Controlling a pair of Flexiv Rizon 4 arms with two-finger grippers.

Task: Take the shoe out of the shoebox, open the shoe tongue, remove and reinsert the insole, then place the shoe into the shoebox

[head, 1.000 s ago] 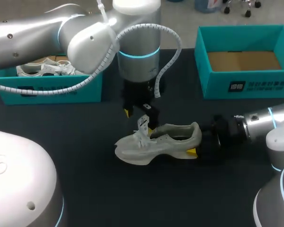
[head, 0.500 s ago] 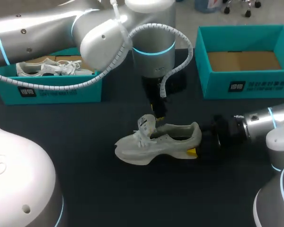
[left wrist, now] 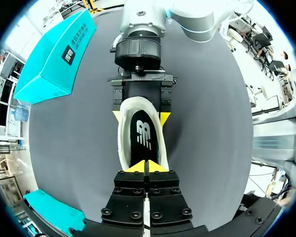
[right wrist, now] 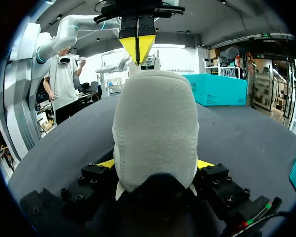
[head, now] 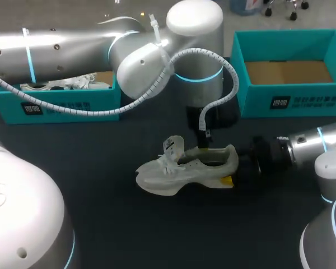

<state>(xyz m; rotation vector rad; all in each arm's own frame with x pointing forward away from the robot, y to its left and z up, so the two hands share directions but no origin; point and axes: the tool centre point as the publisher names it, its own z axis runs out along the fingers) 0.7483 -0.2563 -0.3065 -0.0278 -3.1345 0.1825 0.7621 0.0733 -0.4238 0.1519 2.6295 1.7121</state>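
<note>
Two teal shoeboxes sit at the far side of the dark worktop (head: 157, 235). The left shoebox (head: 56, 106) holds a white shoe with laces (head: 81, 83), mostly hidden in the head view because the left arm (head: 73, 50) stretches across above it. The right shoebox (head: 257, 103) is open-topped and shows its brown cardboard floor. The task shoe (head: 185, 168), pale grey-white, is out on the worktop near the middle, between the two boxes and nearer than both. It stands on its sole with the toe to the left and the heel to the right. Its tongue (head: 172, 145) is pulled up and stands above the laces. The black insole (left wrist: 142, 138) lies inside the opening. The right arm (head: 308, 145) comes in low from the right. The right tool (left wrist: 140, 117) is clamped on the heel, one yellow tip on each side of it, touching. The left tool (left wrist: 145, 167) hangs over the shoe opening, pointing down just behind the tongue. Its yellow tips are pressed together with no gap. Nothing can be seen gripped between them, and whether they touch the insole cannot be told. The left arm's wrist and white ribbed hose (head: 224, 73) sit over the far side of the shoe, covering the worktop between the boxes in the head view.
</note>
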